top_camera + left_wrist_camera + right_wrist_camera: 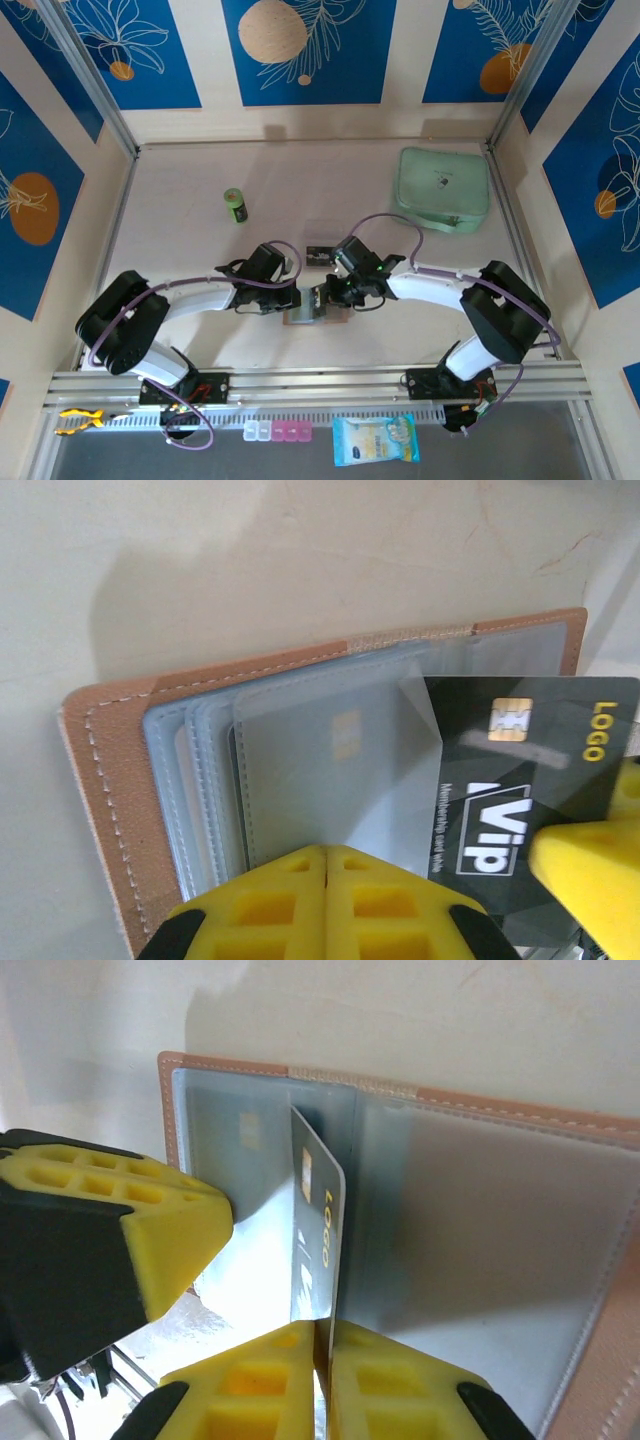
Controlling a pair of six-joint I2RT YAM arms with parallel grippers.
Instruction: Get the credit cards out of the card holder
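Right tool [322,1338] pinches dark card [318,1222]; left tool [326,865] clamps card holder [110,740].

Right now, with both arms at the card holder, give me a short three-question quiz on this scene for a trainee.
1. True or false: the black VIP card is fully out of the card holder.
2. Which arm's jaws pinch that card? A left, B right, C neither.
3. What gold word is printed on that card?
Key: 1 false, a clear pocket covers one end; 2 B, the right jaws; 3 LOGO.
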